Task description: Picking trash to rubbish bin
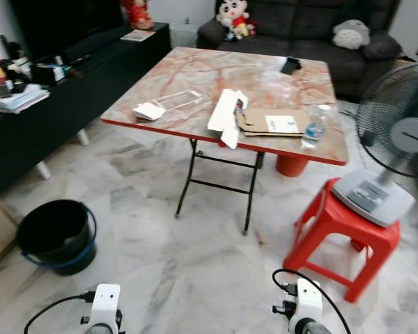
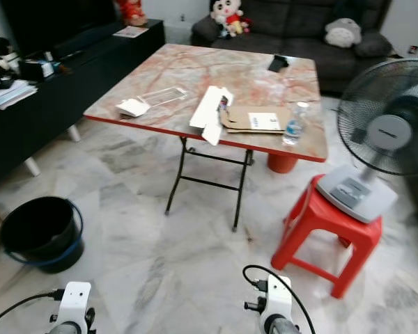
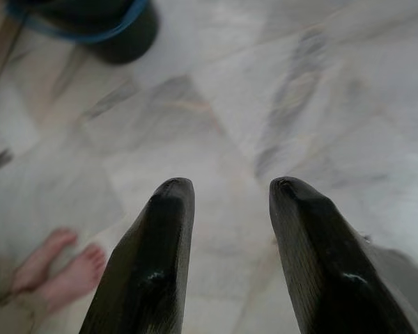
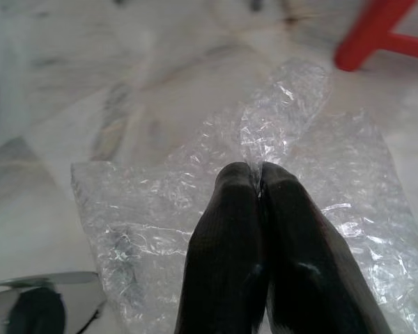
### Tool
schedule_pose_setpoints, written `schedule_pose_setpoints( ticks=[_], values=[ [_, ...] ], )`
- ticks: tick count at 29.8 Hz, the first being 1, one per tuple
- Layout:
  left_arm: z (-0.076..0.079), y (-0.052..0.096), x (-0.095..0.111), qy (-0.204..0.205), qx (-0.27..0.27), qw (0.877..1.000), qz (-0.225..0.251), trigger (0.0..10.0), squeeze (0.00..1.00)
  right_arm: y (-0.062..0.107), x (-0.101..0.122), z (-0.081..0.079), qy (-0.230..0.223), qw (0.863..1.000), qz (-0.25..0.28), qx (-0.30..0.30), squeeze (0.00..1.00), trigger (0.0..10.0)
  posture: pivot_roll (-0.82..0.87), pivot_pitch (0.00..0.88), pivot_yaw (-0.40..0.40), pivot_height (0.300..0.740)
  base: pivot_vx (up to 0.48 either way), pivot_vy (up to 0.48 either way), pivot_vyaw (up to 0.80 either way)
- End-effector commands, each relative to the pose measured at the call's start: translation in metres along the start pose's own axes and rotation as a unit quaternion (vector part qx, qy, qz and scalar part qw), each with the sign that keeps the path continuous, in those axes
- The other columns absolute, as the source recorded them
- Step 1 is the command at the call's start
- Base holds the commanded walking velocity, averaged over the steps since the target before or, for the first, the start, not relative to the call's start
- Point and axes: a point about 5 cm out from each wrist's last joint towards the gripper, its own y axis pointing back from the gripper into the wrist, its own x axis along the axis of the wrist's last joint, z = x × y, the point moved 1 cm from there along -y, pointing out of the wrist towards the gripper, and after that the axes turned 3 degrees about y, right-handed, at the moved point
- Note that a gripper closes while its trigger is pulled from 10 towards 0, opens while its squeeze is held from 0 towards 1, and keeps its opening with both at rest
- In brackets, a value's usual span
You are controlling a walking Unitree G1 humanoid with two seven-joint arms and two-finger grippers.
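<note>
Right now the right tool has its fingers pressed together on a sheet of clear bubble wrap, which spreads out past the fingertips above the marble floor. Beyond it shows a leg of the red stool. The left tool hangs with fingers apart, empty, the black bucket ahead of it.

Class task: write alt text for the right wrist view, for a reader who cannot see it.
The right gripper, its two black fingers pressed together, pinches a crumpled sheet of clear bubble wrap above a pale marble floor. A leg of a red stool crosses one corner.
</note>
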Motion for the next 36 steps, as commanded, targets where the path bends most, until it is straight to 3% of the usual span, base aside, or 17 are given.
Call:
schedule_pose_setpoints(
  ticks=[1,13,24,36],
  values=[
    [-0.002,0.001,-0.006,-0.009,-0.002,1.000,-0.017,10.0,0.00,0.000,0.003,0.000,-0.005,1.000,0.007,-0.003,0.00,10.0,-0.01,0.000,0.015,0.740,0.000,0.000,0.79],
    [-0.002,0.000,-0.004,0.007,0.008,1.000,-0.016,10.0,0.00,0.001,0.000,0.005,-0.006,1.000,-0.002,-0.012,0.00,10.0,0.01,0.000,-0.022,0.740,0.000,0.000,0.79],
    [0.000,-0.001,-0.002,0.010,0.006,1.000,-0.016,10.0,0.00,-0.003,0.013,-0.004,-0.003,1.000,0.009,-0.002,0.00,10.0,0.02,0.000,-0.021,0.740,0.000,0.000,0.79],
    [0.004,0.000,-0.003,0.007,-0.002,1.000,-0.017,10.0,0.00,-0.001,0.003,-0.002,-0.023,1.000,0.001,-0.010,0.00,10.0,0.01,0.000,-0.006,0.740,0.000,0.000,0.65]
  ],
)
